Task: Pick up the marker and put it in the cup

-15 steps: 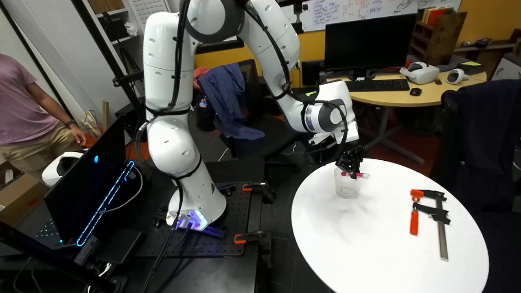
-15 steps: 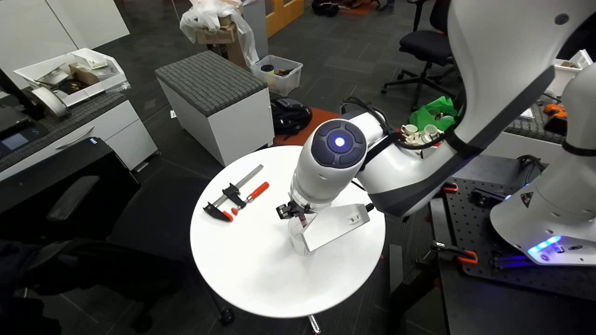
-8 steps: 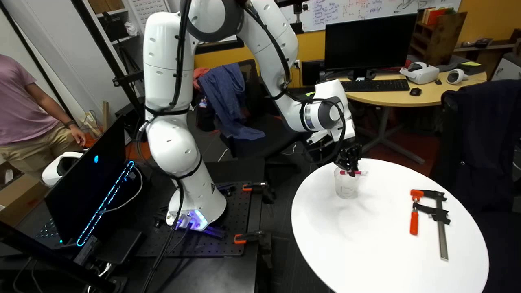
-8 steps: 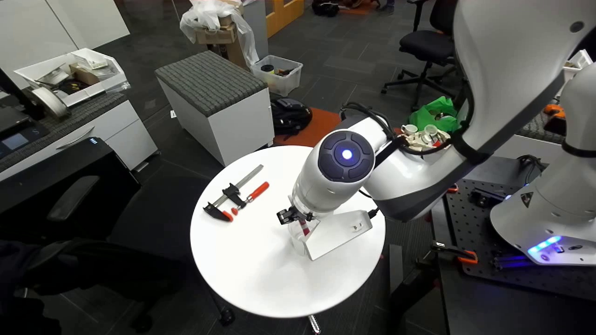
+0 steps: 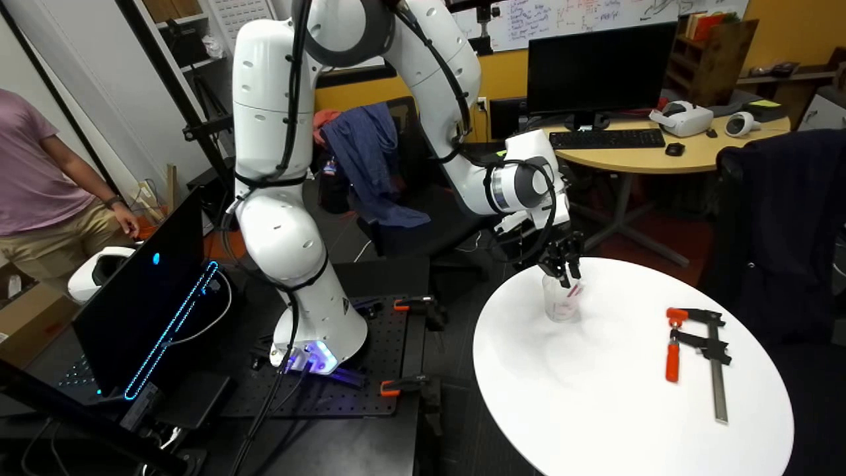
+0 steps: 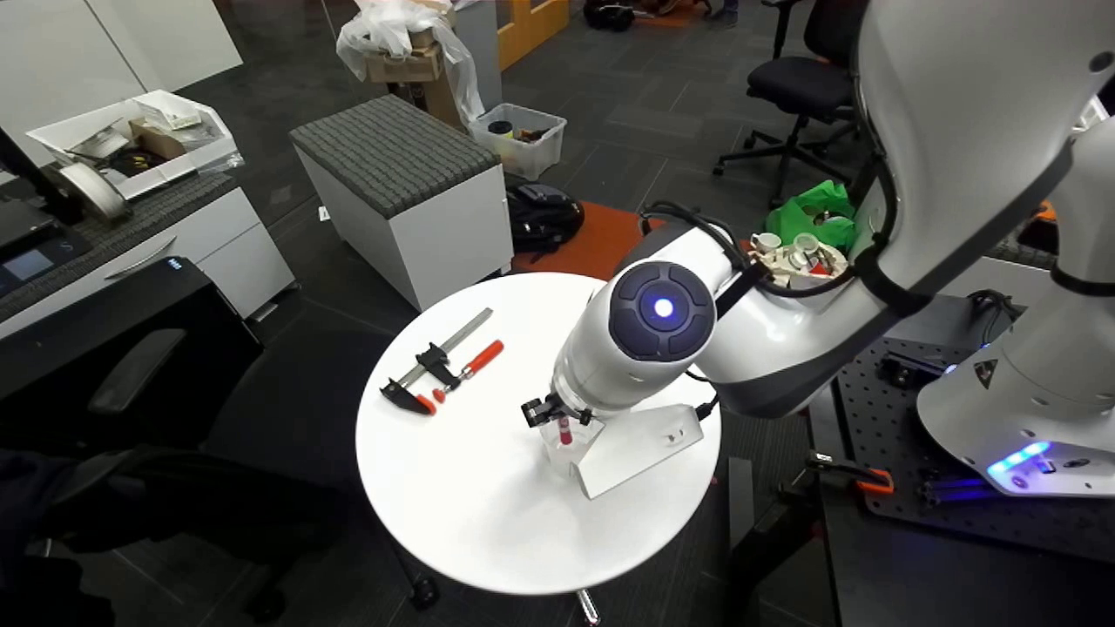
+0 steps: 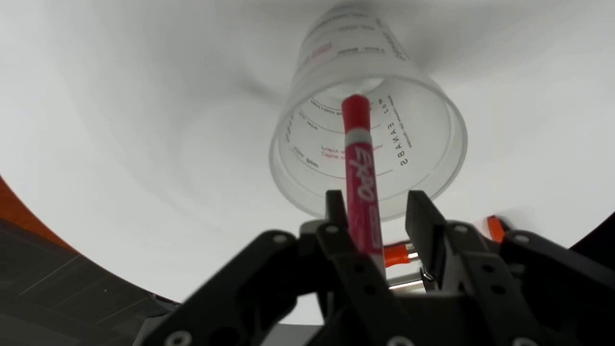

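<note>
The clear cup [image 5: 559, 312] stands upright on the white round table, and also shows in the wrist view [image 7: 427, 161]. My gripper [image 5: 571, 279] is right above the cup's rim. In the wrist view the jaws of my gripper [image 7: 379, 204] stand apart. The red marker [image 7: 361, 187] is between them, near the left finger, with a gap to the right one; I cannot tell if it touches. Its red cap end points down into the cup's mouth. In the exterior views the marker [image 6: 565, 431] is tilted, its lower part inside the cup [image 5: 574, 291].
A red-and-black bar clamp [image 5: 716, 370] lies on the white round table [image 5: 595, 410], apart from the cup; it also shows in an exterior view [image 6: 444, 357]. A white bracket [image 6: 640, 444] on the wrist hangs beside the cup and partly hides it.
The jaws have opened. The marker was held nearly level across the fingers above the cup's rim; it has now tipped down into the cup. The gripper has shifted slightly toward the robot's base.
</note>
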Controlling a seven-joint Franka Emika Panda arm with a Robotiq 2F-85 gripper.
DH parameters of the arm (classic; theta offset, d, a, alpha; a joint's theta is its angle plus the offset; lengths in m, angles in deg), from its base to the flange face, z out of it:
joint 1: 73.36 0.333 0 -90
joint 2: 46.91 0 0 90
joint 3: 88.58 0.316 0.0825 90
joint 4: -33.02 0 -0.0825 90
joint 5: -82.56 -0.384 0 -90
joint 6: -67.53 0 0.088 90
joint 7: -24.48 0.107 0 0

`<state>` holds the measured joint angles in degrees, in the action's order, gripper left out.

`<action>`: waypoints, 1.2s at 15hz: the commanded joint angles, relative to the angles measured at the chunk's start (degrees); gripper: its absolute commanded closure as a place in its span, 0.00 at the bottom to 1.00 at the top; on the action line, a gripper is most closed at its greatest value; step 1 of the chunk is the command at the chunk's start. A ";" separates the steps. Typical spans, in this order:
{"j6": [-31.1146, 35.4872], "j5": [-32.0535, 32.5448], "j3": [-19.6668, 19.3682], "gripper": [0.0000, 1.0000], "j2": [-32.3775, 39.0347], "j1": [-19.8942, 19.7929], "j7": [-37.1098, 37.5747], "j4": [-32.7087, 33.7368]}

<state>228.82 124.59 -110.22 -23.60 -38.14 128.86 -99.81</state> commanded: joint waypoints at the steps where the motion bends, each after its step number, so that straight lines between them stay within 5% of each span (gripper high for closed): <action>1: 0.71 2.31 -1.76 0.30 -0.82 1.65 3.67 -1.01; 5: 1.16 3.06 -2.62 0.01 -1.13 2.13 4.56 -1.32; 11: 3.87 7.03 -5.62 0.00 -3.48 2.91 8.82 -2.51; 18: 15.09 9.19 -12.38 0.00 -7.54 1.20 12.69 -4.92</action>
<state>239.01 131.79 -119.62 -27.88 -36.44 138.75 -102.06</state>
